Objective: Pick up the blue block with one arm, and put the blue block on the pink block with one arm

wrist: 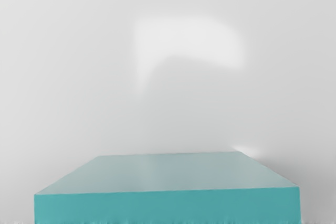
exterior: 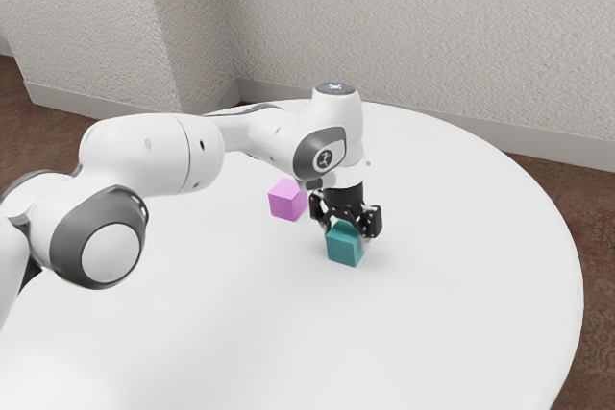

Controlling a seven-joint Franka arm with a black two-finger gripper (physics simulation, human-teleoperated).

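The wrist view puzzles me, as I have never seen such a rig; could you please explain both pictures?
The machine is a white robot arm with a black gripper at its end, rendered in a simulator. The exterior view comes from a camera beside the arm and shows the round white table. The wrist view comes from a camera on the arm's hand. On the table lie a blue block, rather teal, and a pink block, apart from each other. The gripper is directly over the blue block. In the wrist view the blue block is the large teal shape just under the hand. Whether it is gripped, I cannot tell.
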